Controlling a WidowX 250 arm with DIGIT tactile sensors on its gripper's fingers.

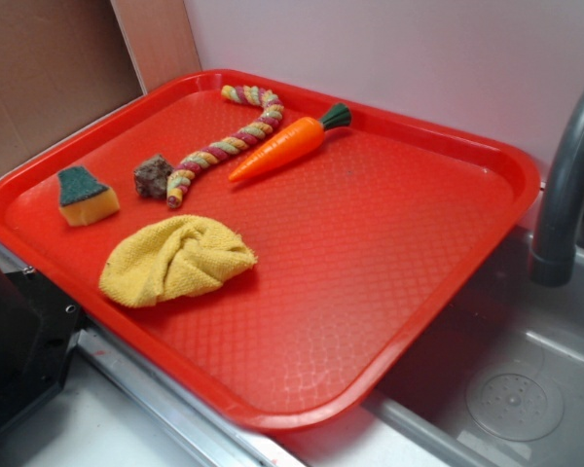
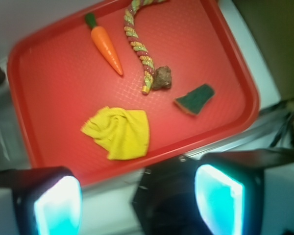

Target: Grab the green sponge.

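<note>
The green sponge [image 1: 86,195], just left of the brown lump [image 1: 153,177] on the red tray [image 1: 448,146], looks light and soft, best pinched across its foam sides, while the gripper [image 2: 137,200] is wide open and empty.

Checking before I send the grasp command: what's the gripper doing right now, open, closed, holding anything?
Gripper: open and empty, high above the tray; the green sponge lies untouched.

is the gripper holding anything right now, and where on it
Nothing is held. The gripper is open, high above the tray, with nothing between its jaws. The green sponge lies untouched on the tray beside the brown lump.
</note>
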